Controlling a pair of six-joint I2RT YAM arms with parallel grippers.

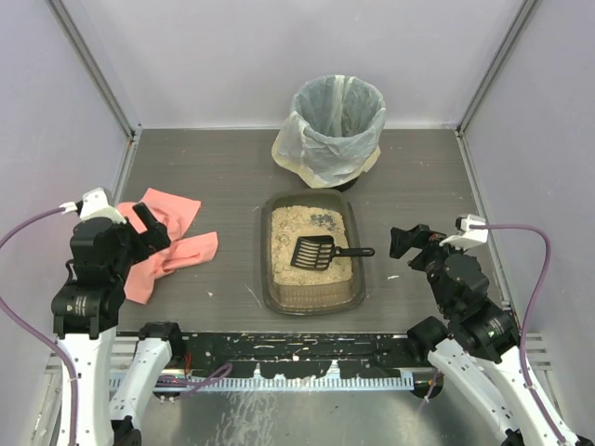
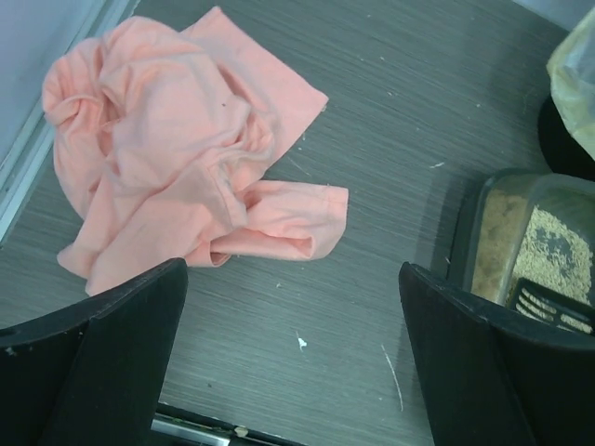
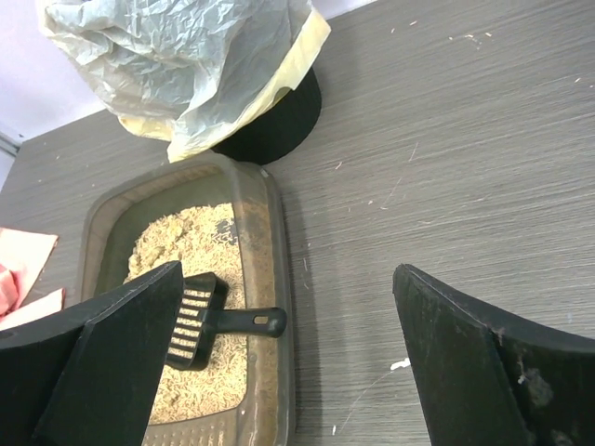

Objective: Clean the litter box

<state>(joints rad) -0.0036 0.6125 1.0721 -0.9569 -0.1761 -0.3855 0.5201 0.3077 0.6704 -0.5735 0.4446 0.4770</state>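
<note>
Litter box [image 1: 311, 302] sits mid-bench between your arms, with the black scoop [image 1: 314, 253] lying in its granules, handle pointing right. Your left claw [image 1: 151, 227] and right claw [image 1: 405, 243] both gape wide, holding nothing. Scooping looks not yet begun: next, close the right claw on that handle.

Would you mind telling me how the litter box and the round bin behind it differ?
The litter box is shallow, rectangular and dark brown; the bin is tall and round. The litter box holds tan granules and a black scoop; the bin is lined with a pale bag. Both stand open-topped on the table.
</note>
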